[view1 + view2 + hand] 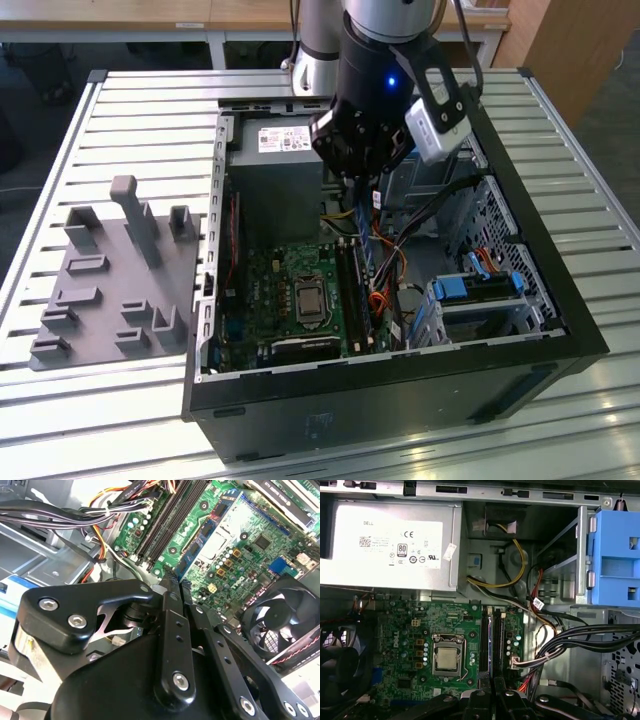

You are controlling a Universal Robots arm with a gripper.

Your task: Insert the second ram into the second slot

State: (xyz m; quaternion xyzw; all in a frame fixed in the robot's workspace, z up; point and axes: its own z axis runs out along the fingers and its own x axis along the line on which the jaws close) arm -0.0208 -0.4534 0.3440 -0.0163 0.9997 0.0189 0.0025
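Ribbed metal slats form the table (150,120), and on it an open computer case (400,390) lies on its side with its inside facing up. Beside it, toward the exterior view's left, sits a gray plastic holder (110,290) with upright posts and small pockets.

The arm reaches down into the case, and the hand (365,185) hangs over the green main board (270,300), near the gray power supply box (275,150).

In the second wrist view the hand (172,582) is clenched on one end of the ram stick (207,527), a thin blue board with dark chips. The stick runs straight out from the black fingers (170,630). It lies lengthwise alongside the memory slots (167,517), above the main board and not seated in either slot.

In the first wrist view the hand (492,692) sits at the near end of the two long dark memory slots (484,640). The ram stick (491,647) shows edge-on as a thin blue line between them. Whether either slot already holds a stick I cannot tell.

The square processor socket (446,660) sits on one side of the slots. On their other side a bundle of black cables (580,635) crosses toward a blue drive bracket (615,555). A black fan (280,620) stands at the far edge of the board.
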